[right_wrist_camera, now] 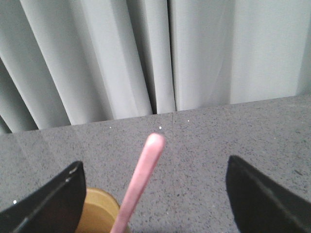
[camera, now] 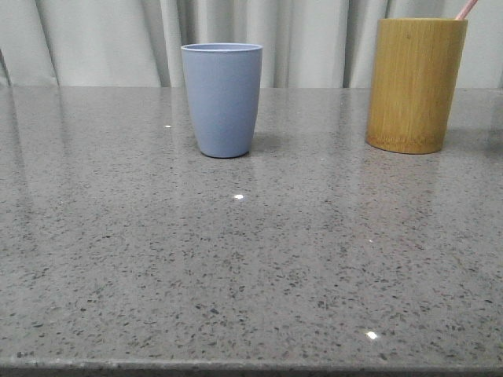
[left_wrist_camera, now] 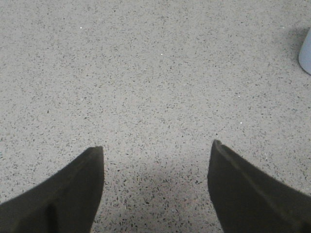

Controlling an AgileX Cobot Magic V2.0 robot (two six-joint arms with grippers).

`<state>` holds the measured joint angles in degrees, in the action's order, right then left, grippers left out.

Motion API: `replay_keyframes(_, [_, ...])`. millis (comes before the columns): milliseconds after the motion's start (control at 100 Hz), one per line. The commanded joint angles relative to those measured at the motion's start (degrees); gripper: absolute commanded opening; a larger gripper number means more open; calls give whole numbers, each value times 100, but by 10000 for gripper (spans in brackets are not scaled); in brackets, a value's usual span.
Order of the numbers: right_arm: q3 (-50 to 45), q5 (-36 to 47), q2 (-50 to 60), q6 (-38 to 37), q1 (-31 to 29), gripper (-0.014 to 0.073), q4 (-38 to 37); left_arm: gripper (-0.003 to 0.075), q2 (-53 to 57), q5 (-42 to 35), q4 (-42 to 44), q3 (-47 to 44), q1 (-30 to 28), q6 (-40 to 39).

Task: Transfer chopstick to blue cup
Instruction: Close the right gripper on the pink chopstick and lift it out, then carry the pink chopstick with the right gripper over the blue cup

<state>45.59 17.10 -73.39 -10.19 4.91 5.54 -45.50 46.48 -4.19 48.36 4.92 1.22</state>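
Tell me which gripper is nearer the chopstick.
Right. The right gripper is open with the chopstick rising between its fingers out of the bamboo holder. The left gripper is open over bare table, with the blue cup off to one side.

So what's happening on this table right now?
A two-armed robot is about to move a pink chopstick from the bamboo holder into the blue cup. The right gripper is open, its fingers either side of the chopstick's top end, nothing gripped yet. The left gripper hangs open over bare table. The chopstick stands in the holder.
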Motion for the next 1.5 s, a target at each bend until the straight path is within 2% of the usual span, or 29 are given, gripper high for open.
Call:
replay_keyframes(0, [189, 772, 28, -194, -13, 590, 12, 450, 34, -399, -54, 145, -19, -60])
replay_keyframes(250, [189, 985, -126, -441, -13, 578, 12, 450, 34, -399, -54, 145, -19, -60])
replay_keyframes(560, [189, 1004, -126, -722, -13, 332, 12, 450, 34, -399, -54, 145, -19, -60])
replay_keyframes(1190, [189, 1467, -126, -1437, -13, -26, 7, 450, 34, -399, -54, 145, -19, -60])
replay_keyframes(1300, [200, 1494, -126, -1437, -13, -71, 7, 450, 34, -399, -54, 145, -19, -60])
replay_keyframes(1490, [384, 1459, -116, -1444, 39, -70, 7, 450, 34, -399, -54, 145, -19, -60])
